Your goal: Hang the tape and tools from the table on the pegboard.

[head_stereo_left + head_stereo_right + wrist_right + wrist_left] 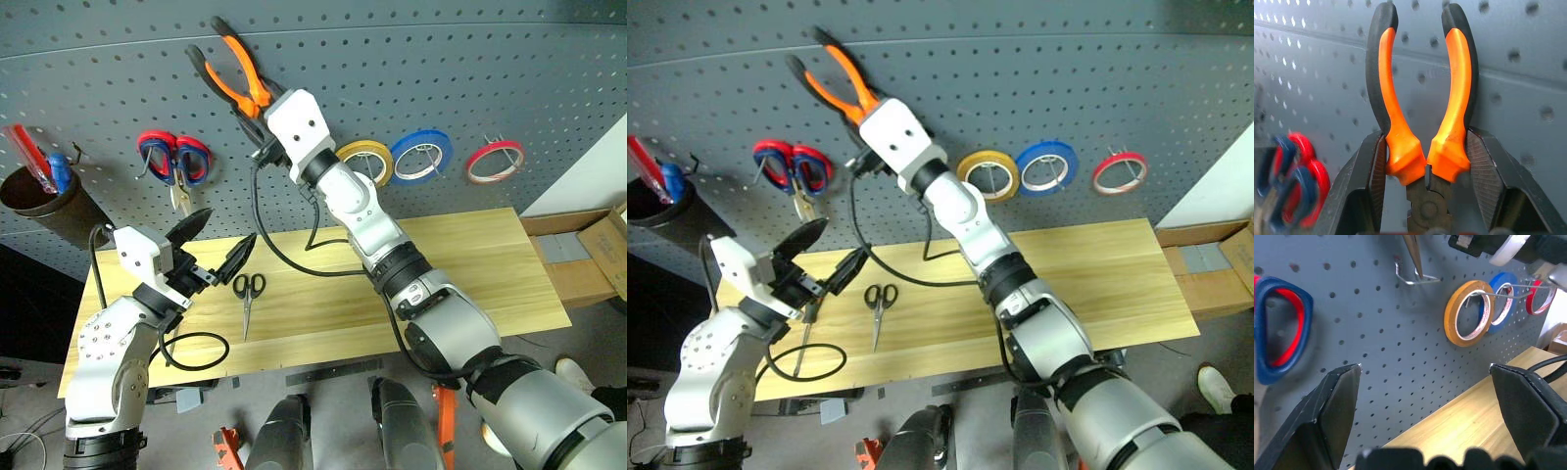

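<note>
My right gripper (pixel 253 106) is shut on the pliers (pixel 235 73) near their joint. It holds them up against the dark grey pegboard (pixel 411 59), orange-and-black handles (pixel 1396 98) pointing up. My left gripper (pixel 216 243) stands open and empty over the left end of the pale wood table (pixel 470 264). The small black scissors (pixel 247 291) lie on the table just to its right. A slim screwdriver shaft (pixel 803 341) shows on the table beneath the left gripper. The red tape ring (pixel 495 160) hangs on a hook at the right of the pegboard.
A yellow roll (pixel 366 160) and a blue roll (pixel 421 155) hang left of the red ring. Red-and-blue-handled scissors (pixel 174 157) hang at the left, with a bare hook (pixel 1413 280) beside them. A dark cup (pixel 34 201) holds a red screwdriver. Cardboard boxes (pixel 588 255) stand past the table's right end.
</note>
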{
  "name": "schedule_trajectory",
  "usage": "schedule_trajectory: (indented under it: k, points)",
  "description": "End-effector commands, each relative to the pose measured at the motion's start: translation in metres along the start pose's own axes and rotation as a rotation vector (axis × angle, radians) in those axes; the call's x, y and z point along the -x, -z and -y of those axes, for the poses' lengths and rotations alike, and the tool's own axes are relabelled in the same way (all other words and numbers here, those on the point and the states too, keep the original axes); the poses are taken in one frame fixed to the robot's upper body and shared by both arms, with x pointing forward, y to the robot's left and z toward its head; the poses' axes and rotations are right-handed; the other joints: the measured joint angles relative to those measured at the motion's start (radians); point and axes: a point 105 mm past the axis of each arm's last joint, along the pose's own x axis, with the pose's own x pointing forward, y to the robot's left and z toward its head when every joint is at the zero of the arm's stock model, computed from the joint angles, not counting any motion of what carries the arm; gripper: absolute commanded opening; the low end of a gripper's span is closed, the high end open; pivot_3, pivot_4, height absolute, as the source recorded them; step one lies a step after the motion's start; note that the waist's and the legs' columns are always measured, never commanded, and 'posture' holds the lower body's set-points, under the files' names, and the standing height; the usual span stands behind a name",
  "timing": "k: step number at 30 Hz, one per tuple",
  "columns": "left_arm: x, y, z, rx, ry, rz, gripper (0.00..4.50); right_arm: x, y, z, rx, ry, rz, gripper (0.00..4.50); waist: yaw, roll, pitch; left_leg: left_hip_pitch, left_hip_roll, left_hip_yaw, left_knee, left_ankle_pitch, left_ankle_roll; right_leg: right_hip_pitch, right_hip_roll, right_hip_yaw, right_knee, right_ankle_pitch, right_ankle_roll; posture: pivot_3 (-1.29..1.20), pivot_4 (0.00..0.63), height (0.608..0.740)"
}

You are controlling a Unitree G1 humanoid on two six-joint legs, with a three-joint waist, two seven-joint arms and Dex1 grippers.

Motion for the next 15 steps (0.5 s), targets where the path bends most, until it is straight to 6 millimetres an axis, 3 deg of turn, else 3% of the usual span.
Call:
schedule_trajectory:
  k: [1,11,12,15]
  points:
    - [-0.001,-0.010,-0.001,-0.032,-0.005,0.042,4.50,-0.005,-0.019,0.007,0.011,0.032,0.086,1.89,-0.001,0.000,0.000,0.000,0.000,0.000,0.000,0.000,0.000,0.000,0.000,0.000,0.000,0.000,0.000,0.07,0.239,0.740]
    - [-0.004,-0.004,-0.004,-0.019,-0.040,0.039,4.50,0.011,-0.003,-0.001,-0.038,0.028,0.050,1.89,-0.001,0.000,0.000,0.000,0.000,0.000,0.000,0.000,-0.001,0.000,0.000,0.000,0.000,0.000,-0.001,0.06,0.250,0.740]
    - [-0.005,-0.003,-0.004,-0.021,-0.043,0.032,4.50,0.012,-0.002,0.000,-0.041,0.031,0.047,2.45,-0.002,0.000,0.000,0.000,0.000,0.000,0.000,0.000,-0.001,-0.001,0.000,0.000,0.001,0.000,-0.001,0.06,0.251,0.740]
    - [-0.005,0.004,-0.003,-0.022,-0.052,-0.001,4.50,0.014,-0.002,0.002,-0.021,0.045,0.040,3.28,-0.004,0.000,0.000,0.000,0.001,0.001,0.000,0.000,-0.001,-0.001,0.001,0.000,0.001,0.000,-0.001,0.05,0.252,0.740]
